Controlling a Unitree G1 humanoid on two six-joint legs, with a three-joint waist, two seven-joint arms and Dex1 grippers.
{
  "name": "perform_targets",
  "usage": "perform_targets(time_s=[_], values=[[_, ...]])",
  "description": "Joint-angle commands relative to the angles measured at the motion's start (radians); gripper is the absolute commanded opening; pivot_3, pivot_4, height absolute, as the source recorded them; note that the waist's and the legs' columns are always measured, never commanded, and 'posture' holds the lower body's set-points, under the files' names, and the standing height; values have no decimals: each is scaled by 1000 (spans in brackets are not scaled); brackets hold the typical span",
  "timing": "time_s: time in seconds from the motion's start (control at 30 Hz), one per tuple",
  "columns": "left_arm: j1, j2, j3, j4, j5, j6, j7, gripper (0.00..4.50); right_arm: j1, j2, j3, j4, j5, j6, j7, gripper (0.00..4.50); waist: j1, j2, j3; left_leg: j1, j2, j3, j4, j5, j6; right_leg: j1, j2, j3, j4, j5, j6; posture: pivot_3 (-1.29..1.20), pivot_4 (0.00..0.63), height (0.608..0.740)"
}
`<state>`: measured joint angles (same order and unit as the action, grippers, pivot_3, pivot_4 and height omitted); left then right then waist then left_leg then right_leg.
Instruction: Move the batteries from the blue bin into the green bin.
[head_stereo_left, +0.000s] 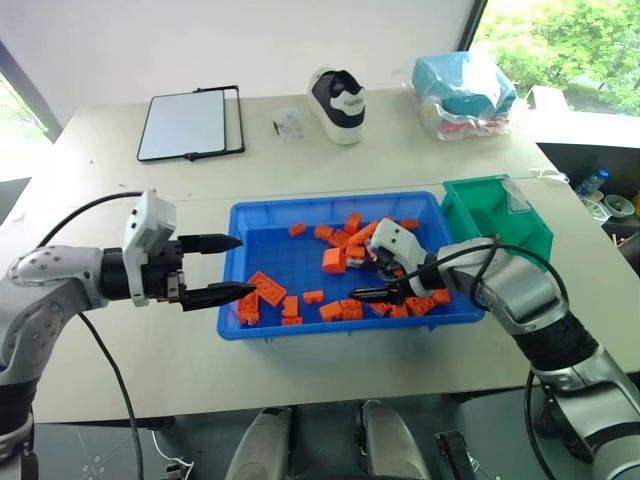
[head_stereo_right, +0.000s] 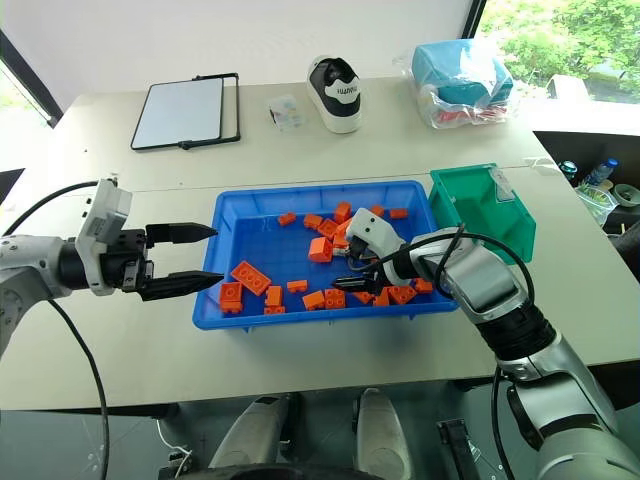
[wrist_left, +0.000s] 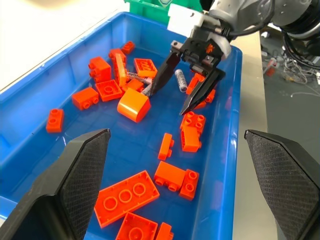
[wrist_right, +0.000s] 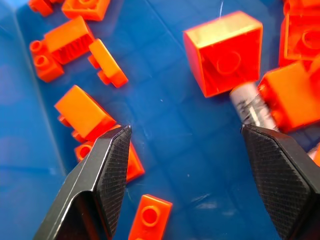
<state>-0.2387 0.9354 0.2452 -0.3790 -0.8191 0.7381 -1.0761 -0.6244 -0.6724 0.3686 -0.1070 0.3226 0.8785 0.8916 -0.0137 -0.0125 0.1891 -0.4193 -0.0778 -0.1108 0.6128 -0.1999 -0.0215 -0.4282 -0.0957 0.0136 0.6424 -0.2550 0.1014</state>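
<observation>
The blue bin (head_stereo_left: 330, 207) sits mid-table, strewn with orange bricks (head_stereo_left: 334, 261). Right beside it, on its right, stands the smaller green bin (head_stereo_left: 497, 215). My right gripper (head_stereo_left: 358, 280) reaches down into the blue bin's right half, open, with nothing between its fingers. In the left wrist view, one silver battery (wrist_left: 180, 80) lies behind those open fingers and another (wrist_left: 137, 76) pokes out among bricks. The right wrist view shows a battery (wrist_right: 252, 107) half tucked under bricks, by one fingertip (wrist_right: 270, 150). My left gripper (head_stereo_left: 247, 266) hovers open at the bin's left rim, pointing across it.
At the back of the table lie a framed white tablet (head_stereo_left: 190, 125), a black-and-white shoe (head_stereo_left: 338, 103), a small clear packet (head_stereo_left: 290, 125) and a plastic bag with blue contents (head_stereo_left: 465, 92). The table's front edge runs just below the blue bin.
</observation>
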Motion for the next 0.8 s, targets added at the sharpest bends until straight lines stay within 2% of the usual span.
perform_targets(time_s=[0.03, 0.37, 0.8], values=[[-1, 9, 35, -32, -20, 1, 10, 4500, -33, 13, -9, 26, -25, -36, 15, 3587, -1, 0, 0, 0, 0, 0, 0, 0, 0, 0, 0, 0, 0, 0, 0, 0, 150, 731], [-11, 17, 37, -9, -7, -12, -1, 4500, -91, 14, -103, -28, 36, 47, 28, 3587, 0, 0, 0, 0, 0, 0, 0, 0, 0, 0, 0, 0, 0, 0, 0, 0, 150, 731], [-50, 11, 14, 12, 6, -22, -13, 4500, -77, 45, -26, 155, -99, -90, 25, 3587, -2, 0, 0, 1, 0, 0, 0, 0, 0, 0, 1, 0, 1, 0, 1, 0, 150, 731]])
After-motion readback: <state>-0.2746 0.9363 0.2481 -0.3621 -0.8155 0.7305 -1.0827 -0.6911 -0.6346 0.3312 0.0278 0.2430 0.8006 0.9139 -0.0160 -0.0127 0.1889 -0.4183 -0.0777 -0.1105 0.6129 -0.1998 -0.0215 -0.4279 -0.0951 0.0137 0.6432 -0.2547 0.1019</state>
